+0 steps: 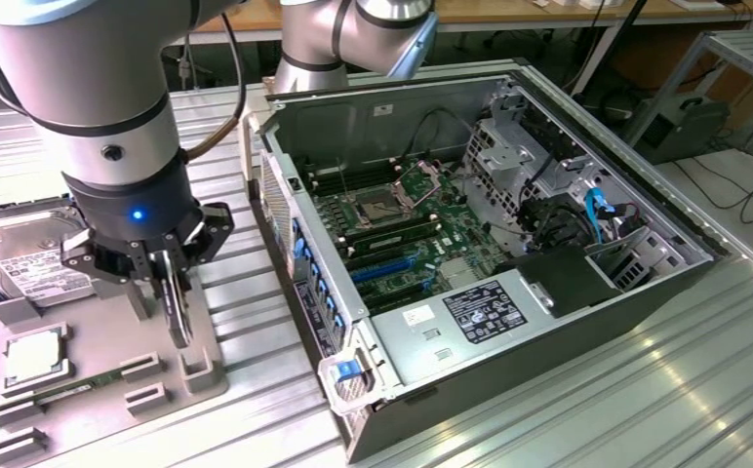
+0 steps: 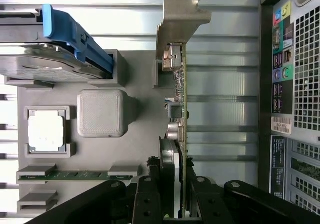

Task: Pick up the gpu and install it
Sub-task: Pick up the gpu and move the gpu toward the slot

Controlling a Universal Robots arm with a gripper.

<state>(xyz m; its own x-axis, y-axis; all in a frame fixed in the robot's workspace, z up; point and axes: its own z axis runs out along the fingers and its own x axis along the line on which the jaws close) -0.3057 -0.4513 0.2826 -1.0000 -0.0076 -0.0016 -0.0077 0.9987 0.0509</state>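
Claw (image 2: 176,194) partly closed, clamped on gpu (image 2: 179,99) (card edge-on, silver bracket at far end), over gray tray (image 2: 140,134).

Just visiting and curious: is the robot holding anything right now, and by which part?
Yes: the gripper holds the gpu edge-on, pinched at the end away from its silver bracket.

The arm (image 1: 103,107) I'm driving is a thick silver-grey tube with a small dark screw hole on its side, a black cable (image 1: 229,68) hanging beside it and a pale blue-grey cap (image 1: 410,54) on the joint farther back. Its wrist ends in a black collar with a glowing blue light (image 1: 136,214). Below that is the black claw (image 1: 173,307), its linked fingers (image 2: 150,199) joined by round pivot pins and marked with a small yellow triangle sticker (image 2: 166,215).
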